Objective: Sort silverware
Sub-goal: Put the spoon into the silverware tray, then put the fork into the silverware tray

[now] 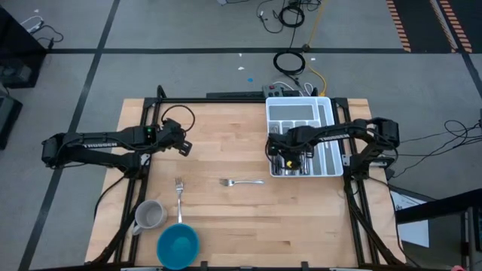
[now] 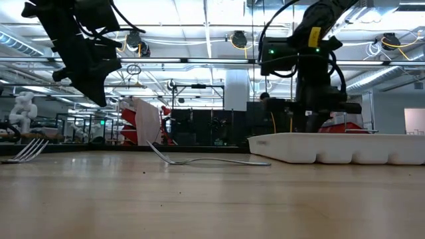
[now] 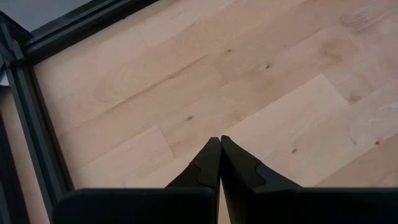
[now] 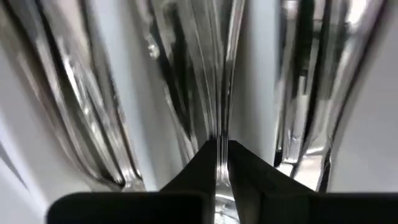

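The white organiser tray [image 1: 325, 113] stands at the far right of the table, with several pieces of silverware [image 4: 93, 106] lying lengthwise in its compartments. My right gripper [image 1: 290, 160] points down into the tray's near left part, shut on a slim silver piece [image 4: 221, 81]. One fork [image 1: 242, 181] lies flat mid-table and another [image 1: 179, 194] lies near the mug. My left gripper [image 1: 183, 145] hangs shut and empty above the bare wood at the far left. My right gripper [image 4: 219, 149] pinches a slim shiny handle [image 4: 219, 134] between its two fingertips, coming from above and pointing down. The handle runs away from the fingers along a tray compartment among other pieces. Whether it rests on them or hangs just above, I cannot tell.
A grey mug [image 1: 149, 216] and a blue bowl [image 1: 178, 245] stand at the near left. The tray's wall [image 2: 339, 147] rises at the right in the low view. Bare wood lies between the two forks and the tray.
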Available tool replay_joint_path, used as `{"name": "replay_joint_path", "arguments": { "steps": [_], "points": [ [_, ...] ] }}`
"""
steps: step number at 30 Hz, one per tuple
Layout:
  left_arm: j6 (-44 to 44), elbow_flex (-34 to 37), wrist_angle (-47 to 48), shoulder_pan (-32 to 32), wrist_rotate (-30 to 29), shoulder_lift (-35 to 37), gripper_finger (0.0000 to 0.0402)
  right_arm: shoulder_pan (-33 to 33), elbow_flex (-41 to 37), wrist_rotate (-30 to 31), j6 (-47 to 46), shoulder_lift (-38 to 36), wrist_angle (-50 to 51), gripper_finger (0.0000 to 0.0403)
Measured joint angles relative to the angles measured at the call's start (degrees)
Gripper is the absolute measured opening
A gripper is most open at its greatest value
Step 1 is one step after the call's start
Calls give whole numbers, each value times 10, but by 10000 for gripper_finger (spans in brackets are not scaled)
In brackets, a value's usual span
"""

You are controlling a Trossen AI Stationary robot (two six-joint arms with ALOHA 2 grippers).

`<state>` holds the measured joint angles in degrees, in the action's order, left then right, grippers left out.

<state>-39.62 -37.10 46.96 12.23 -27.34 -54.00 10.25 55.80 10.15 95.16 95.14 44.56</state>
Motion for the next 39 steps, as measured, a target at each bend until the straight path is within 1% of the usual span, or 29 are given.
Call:
{"name": "replay_joint_path", "arguments": {
  "steps": [4,10,14,18,20,21,23,25,27,29,31,32,33,34,36,37,39],
  "points": [
    [0,0,0,0,0,0,13,2,11,-6,-43,-1,11,59],
    [0,0,0,0,1,0,13,2,30,-2,-48,-10,46,104],
    [0,0,0,0,1,0,13,2,62,4,-79,-11,92,123],
    [0,0,0,0,5,0,13,3,113,34,-125,-11,136,131],
    [-1,0,0,0,12,0,13,3,150,47,-169,-11,161,131],
    [-1,0,-1,0,19,0,13,3,169,48,-211,-12,166,131],
    [-1,0,-2,0,33,0,13,2,213,49,-342,-12,167,129],
    [-1,0,-3,0,60,0,13,-1,261,49,-486,-12,168,129],
    [2,0,-7,0,113,3,13,-1,306,42,-597,-12,175,129],
    [37,0,-16,-2,213,9,13,-1,352,28,-667,-12,208,131],
    [99,0,-2,-17,336,13,13,-1,393,15,-716,-12,240,132],
    [121,0,15,-28,376,13,13,-1,410,15,-735,-13,253,132],
    [137,0,33,-42,399,13,13,-2,422,14,-749,-13,265,132],
    [156,0,49,-59,408,14,13,-2,432,14,-760,-13,278,132],
    [207,0,66,-99,405,14,13,-2,446,14,-780,-12,304,132],
    [231,0,66,-123,394,15,13,-2,449,14,-791,-12,315,132],
    [277,-7,63,-173,347,15,11,-2,449,8,-811,-13,342,132]
  ]
}}
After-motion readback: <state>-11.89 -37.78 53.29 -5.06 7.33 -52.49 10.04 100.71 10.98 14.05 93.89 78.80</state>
